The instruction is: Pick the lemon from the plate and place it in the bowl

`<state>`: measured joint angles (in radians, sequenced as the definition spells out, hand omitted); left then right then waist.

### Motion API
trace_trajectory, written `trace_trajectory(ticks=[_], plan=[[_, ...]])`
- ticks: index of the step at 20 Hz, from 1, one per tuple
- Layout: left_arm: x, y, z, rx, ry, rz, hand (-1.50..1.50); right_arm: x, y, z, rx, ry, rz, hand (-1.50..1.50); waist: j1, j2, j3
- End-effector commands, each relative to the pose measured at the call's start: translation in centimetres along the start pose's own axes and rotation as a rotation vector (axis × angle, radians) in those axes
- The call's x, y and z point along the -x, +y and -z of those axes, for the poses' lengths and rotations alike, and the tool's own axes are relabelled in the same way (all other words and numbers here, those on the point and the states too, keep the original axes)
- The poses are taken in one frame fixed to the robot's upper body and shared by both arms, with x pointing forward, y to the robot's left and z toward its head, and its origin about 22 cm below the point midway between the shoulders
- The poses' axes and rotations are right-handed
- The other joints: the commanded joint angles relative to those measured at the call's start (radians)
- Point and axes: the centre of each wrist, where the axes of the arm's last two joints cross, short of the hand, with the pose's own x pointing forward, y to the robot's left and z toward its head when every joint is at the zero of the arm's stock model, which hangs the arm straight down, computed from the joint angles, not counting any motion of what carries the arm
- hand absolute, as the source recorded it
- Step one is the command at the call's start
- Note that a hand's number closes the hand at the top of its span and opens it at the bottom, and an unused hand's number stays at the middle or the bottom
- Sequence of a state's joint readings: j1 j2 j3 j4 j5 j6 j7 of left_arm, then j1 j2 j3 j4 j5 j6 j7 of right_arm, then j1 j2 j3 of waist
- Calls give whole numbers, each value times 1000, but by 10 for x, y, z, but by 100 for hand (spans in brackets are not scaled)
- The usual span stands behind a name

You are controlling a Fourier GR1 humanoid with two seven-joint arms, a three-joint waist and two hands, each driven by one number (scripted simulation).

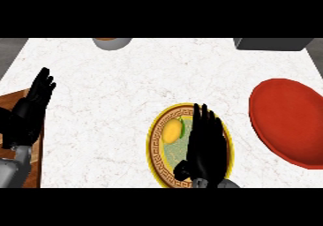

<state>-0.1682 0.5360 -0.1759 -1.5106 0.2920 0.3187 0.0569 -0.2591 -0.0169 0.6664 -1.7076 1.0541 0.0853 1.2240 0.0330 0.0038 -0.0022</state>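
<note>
Lemon [172,131] on plate [157,152], right hand [206,148] open beside it

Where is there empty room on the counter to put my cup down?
Bare counter lies between the left hand and the yellow plate, reaching up toward the grey cup. It is crowded on the right: the right hand covers the plate beside the lemon, with the red bowl close by.

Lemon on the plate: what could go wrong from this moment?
The lemon lies just left of the open right hand, near the yellow-rimmed plate's left edge; closing fingers might nudge it off. The red bowl sits at the counter's right side, partly cut off, so placement could land short.
</note>
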Motion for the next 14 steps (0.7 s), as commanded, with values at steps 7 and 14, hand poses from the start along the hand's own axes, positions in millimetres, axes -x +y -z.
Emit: trace_trajectory(ticks=[7,14], plan=[[-5,-9,6,-14,-3,10,0,-40,10,14,81,166,-133,-150,-15,-4,1],[-12,-3,12,9,-12,10,0,-35,35,24,-29,208,-119,-150,-13,-3,2]])
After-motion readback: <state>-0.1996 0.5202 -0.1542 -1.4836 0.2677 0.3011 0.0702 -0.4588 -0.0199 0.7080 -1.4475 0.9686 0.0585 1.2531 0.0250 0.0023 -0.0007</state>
